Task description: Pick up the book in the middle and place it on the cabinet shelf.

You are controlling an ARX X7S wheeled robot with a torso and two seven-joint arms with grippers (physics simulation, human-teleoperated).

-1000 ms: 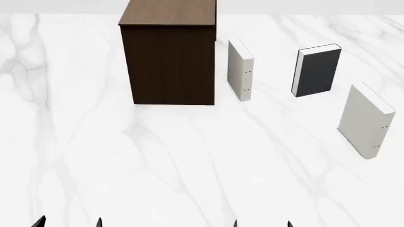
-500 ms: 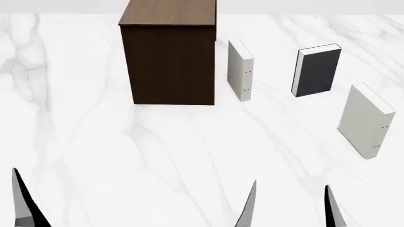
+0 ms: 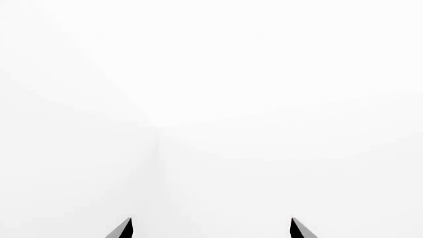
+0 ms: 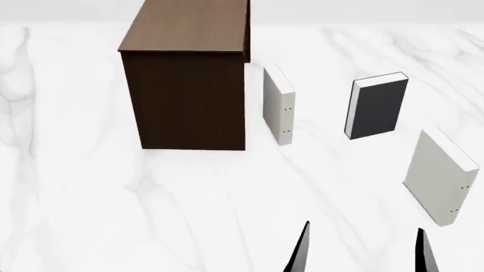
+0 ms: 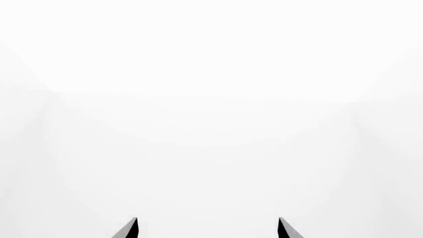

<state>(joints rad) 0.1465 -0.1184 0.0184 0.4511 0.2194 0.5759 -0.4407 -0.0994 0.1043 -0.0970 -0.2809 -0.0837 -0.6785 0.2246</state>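
Nearest, head view: right gripper (image 4: 361, 249) at bottom edge, two dark fingertips (image 4: 300, 252) spread wide apart, nothing btwn them, over bare white marble bench (image 4: 151, 215). Right wrist view (image 5: 208, 229) agrees: tips apart, only blank white ahead. Left gripper (image 3: 211, 229) seen only in left wrist view, tips also spread, empty, facing blank white.

Next out, off-white dotted book (image 4: 440, 175) upright at right, near right gripper but not touching. Farther back, grey book (image 4: 376, 106) w/ white page edge stands upright on bench, apart from both others. To its left, 2nd off-white book (image 4: 277, 105) upright, just beside brown cabinet shelf (image 4: 185, 85), the tallest item, top bare.
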